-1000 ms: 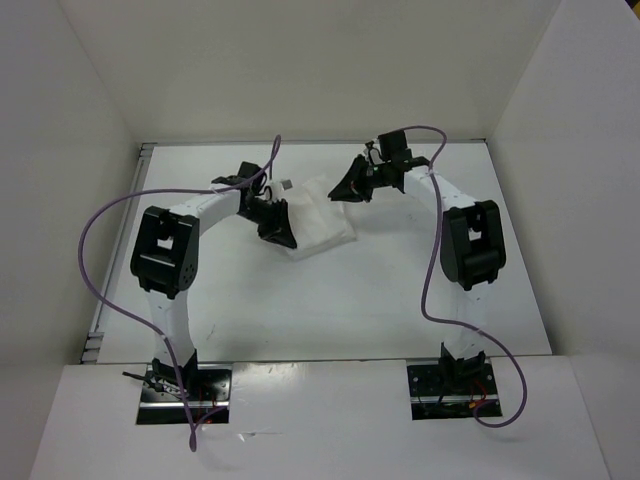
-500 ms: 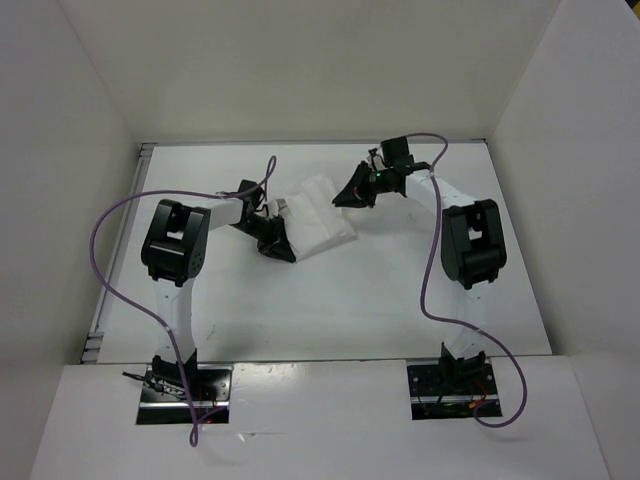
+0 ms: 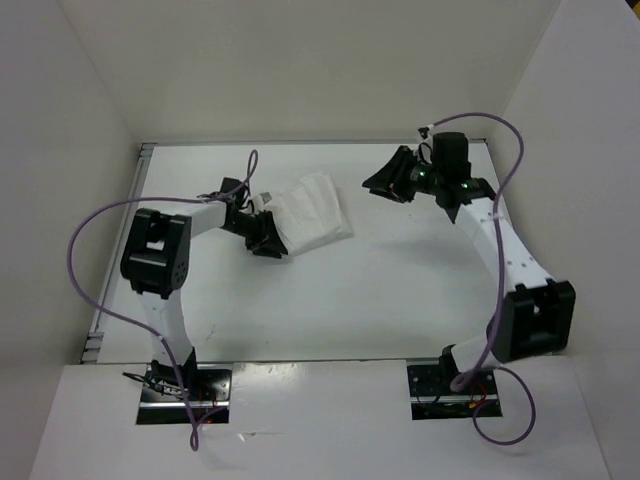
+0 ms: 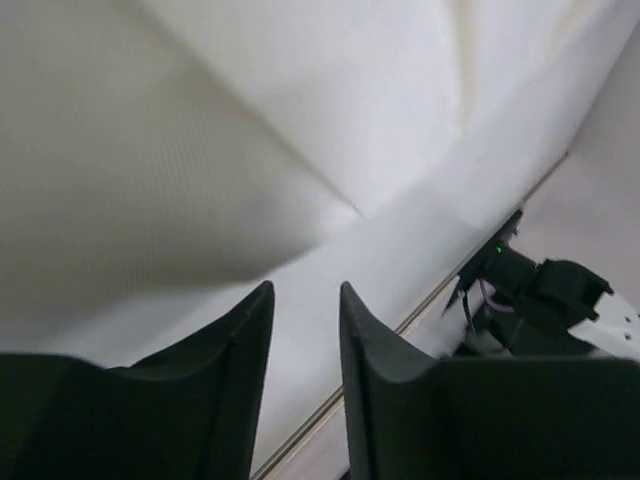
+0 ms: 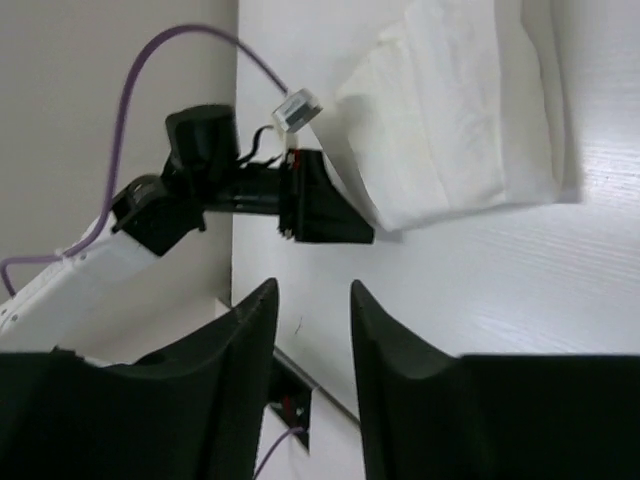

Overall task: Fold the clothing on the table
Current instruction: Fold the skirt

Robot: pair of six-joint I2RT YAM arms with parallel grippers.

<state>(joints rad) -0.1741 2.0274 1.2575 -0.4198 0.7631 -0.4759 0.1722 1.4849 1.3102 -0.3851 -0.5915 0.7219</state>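
Note:
The clothing point(image 3: 311, 208) is a white garment lying folded into a small, slightly wrinkled rectangle on the table point(image 3: 350, 290), left of centre. My left gripper point(image 3: 268, 238) sits at its lower left edge; in the left wrist view that gripper point(image 4: 305, 300) is open with only bare table between its fingers, and cloth point(image 4: 150, 170) fills the upper left. My right gripper point(image 3: 384, 185) hangs open to the right of the garment, apart from it. In the right wrist view the right gripper point(image 5: 310, 295) holds nothing, and the clothing point(image 5: 460, 130) lies ahead beside the left gripper point(image 5: 325, 212).
White walls point(image 3: 300, 70) close the table at the back and both sides. Purple cables point(image 3: 90, 260) loop from each arm. The right arm's elbow point(image 3: 535, 315) stands far to the right. Both arm bases point(image 3: 185, 390) are at the near edge.
Both grippers have opened and let go of the garment. The right arm has swung away to the right. The left gripper has drawn back a little to the left.

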